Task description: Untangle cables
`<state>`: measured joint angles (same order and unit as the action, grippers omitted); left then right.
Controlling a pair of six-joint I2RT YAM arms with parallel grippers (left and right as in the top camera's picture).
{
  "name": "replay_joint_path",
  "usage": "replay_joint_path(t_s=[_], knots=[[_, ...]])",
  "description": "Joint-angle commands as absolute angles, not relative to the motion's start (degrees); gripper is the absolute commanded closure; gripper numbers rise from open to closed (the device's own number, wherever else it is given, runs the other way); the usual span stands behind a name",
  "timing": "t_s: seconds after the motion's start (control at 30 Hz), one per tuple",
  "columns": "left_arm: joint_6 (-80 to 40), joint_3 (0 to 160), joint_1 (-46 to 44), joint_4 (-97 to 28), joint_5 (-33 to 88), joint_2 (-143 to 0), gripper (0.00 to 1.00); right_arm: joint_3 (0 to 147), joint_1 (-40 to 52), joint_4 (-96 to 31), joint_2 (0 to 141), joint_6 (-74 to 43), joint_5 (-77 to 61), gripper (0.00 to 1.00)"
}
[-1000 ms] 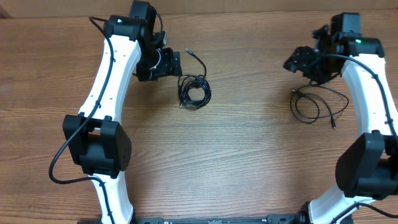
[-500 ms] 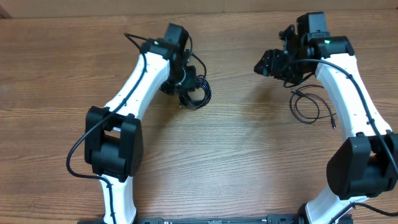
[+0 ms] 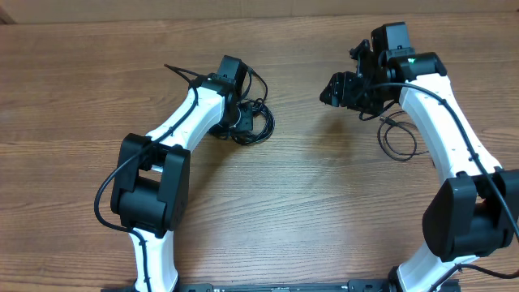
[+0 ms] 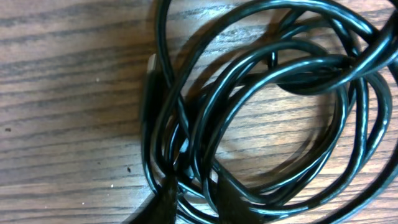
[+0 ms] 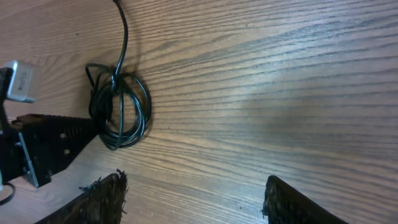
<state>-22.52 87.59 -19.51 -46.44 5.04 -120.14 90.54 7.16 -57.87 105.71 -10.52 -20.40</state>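
A coiled bundle of black cables (image 3: 261, 122) lies on the wooden table left of centre. My left gripper (image 3: 242, 122) is down on its left side. In the left wrist view the coil (image 4: 267, 106) fills the frame, and my left gripper (image 4: 196, 202) has its fingertips close together with strands pinched between them. A pale plug end (image 4: 151, 62) shows on the coil's left. A loose black cable (image 3: 397, 138) lies in open loops at the right, partly under the right arm. My right gripper (image 3: 331, 88) hangs open over bare wood (image 5: 193, 199), well apart from the coil (image 5: 118, 115).
The wooden table (image 3: 308, 203) stretches between the two arms, and its back edge runs along the top of the overhead view. The arms' black bases stand at the front left and front right. The left arm's own thick wire (image 3: 182, 73) loops above it.
My left gripper swung right onto the coiled bundle and closed on its strands. My right arm moved left, away from the loose cable, and stayed open.
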Motion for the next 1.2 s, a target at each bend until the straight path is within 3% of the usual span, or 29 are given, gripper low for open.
replay_joint_path(t_s=[0.0, 0.1, 0.33, 0.53, 0.87, 0.93, 1.03, 1.07, 1.17], knots=[[-22.6, 86.0, -19.5, -46.2, 3.9, -120.7, 0.90, 89.0, 7.2, -57.2, 105.6, -10.7, -22.1, 0.29], [-16.7, 86.0, -19.5, -46.5, 3.9, -120.6, 0.96, 88.8, 7.2, -56.8, 105.6, -10.7, -26.7, 0.33], [-4.6, 86.4, -19.5, -56.2, -3.1, -120.6, 0.90, 88.8, 7.2, -57.1, 105.6, -10.7, -27.3, 0.37], [-3.9, 86.4, -19.4, -62.4, -16.8, -120.6, 0.90, 88.4, 7.7, -57.6, 105.6, -12.7, -28.2, 0.44], [-6.5, 98.3, -19.4, -70.8, -16.9, -120.2, 0.85, 82.8, 12.6, -53.9, 105.6, -14.1, -31.7, 0.46], [-8.5, 102.8, -19.4, -73.1, -16.2, -120.2, 0.78, 81.6, 14.2, -51.5, 105.6, -16.5, -31.6, 0.46], [-10.2, 107.7, -19.4, -75.4, -12.0, -120.2, 0.37, 80.5, 16.5, -48.5, 105.6, -21.2, -31.3, 0.54], [-11.3, 108.6, -19.4, -75.8, -10.0, -120.2, 0.36, 80.1, 17.4, -47.2, 105.6, -23.1, -30.3, 0.59], [-16.1, 108.6, -19.4, -76.1, -4.9, -120.3, 0.46, 79.4, 19.9, -44.2, 105.7, -28.7, -25.6, 0.68]])
